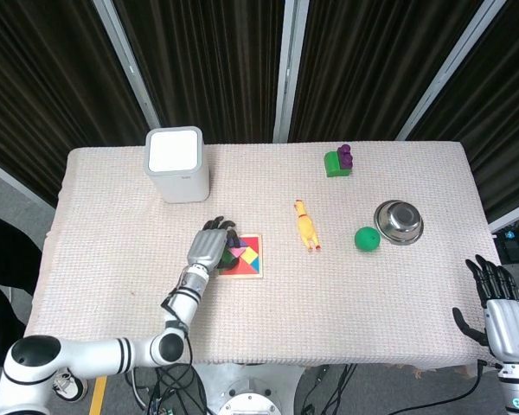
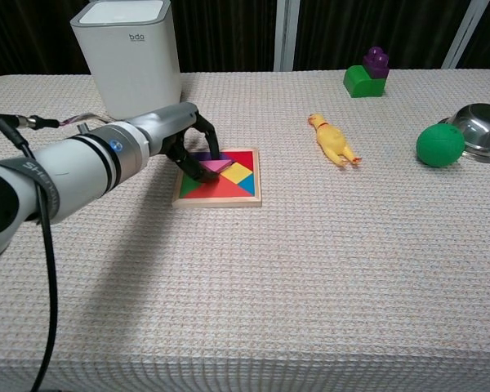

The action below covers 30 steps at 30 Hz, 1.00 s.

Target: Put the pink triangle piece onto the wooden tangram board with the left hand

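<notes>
Over the square wooden tangram board (image 2: 219, 198), the left hand (image 2: 188, 140) pinches the small pink triangle piece (image 2: 213, 165) between its dark fingertips (image 2: 216, 150).

Off the table's edge, the right hand (image 1: 500, 316) holds nothing, fingers apart.

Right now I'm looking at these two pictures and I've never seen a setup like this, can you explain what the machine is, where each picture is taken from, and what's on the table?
This is a two-armed robot at a table covered with a cloth. Each arm ends in a robot hand shaped like a person's. One picture looks down from its head; the other looks forward from its chest, low over the table.

The left robot hand is over the wooden tangram board, pinching a pink triangle piece just above the coloured pieces. The right robot hand shows only in the head view, at the table's near right edge, holding nothing, fingers apart.

Also on the table: a white box-shaped device, a yellow rubber chicken, a green ball beside a metal bowl, and a green block with a purple block on top.
</notes>
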Each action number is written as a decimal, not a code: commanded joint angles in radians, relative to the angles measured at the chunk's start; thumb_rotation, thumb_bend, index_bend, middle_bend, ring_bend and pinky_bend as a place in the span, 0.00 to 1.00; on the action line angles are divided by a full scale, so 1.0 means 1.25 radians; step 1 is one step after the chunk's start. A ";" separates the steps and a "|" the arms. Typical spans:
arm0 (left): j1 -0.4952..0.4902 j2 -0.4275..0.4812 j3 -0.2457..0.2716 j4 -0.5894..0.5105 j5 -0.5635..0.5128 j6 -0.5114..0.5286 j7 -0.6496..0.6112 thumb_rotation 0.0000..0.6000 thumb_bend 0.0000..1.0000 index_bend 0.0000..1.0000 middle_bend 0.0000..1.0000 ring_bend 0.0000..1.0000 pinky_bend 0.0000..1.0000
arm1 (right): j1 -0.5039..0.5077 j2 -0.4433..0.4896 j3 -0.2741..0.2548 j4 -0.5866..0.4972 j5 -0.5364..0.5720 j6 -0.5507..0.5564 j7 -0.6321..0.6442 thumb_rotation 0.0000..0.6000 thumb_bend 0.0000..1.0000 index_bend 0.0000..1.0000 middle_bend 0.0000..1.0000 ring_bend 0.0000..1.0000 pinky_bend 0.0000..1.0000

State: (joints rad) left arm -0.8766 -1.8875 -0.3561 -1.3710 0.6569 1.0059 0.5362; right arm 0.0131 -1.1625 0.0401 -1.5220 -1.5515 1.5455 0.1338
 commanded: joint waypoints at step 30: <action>-0.018 -0.012 0.010 0.019 0.003 0.011 -0.017 1.00 0.31 0.32 0.16 0.00 0.10 | 0.001 -0.004 0.001 0.008 0.005 -0.003 -0.001 1.00 0.24 0.00 0.00 0.00 0.00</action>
State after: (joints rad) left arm -0.8999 -1.9025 -0.3435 -1.3476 0.6597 1.0199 0.5153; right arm 0.0139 -1.1671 0.0408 -1.5123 -1.5456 1.5413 0.1329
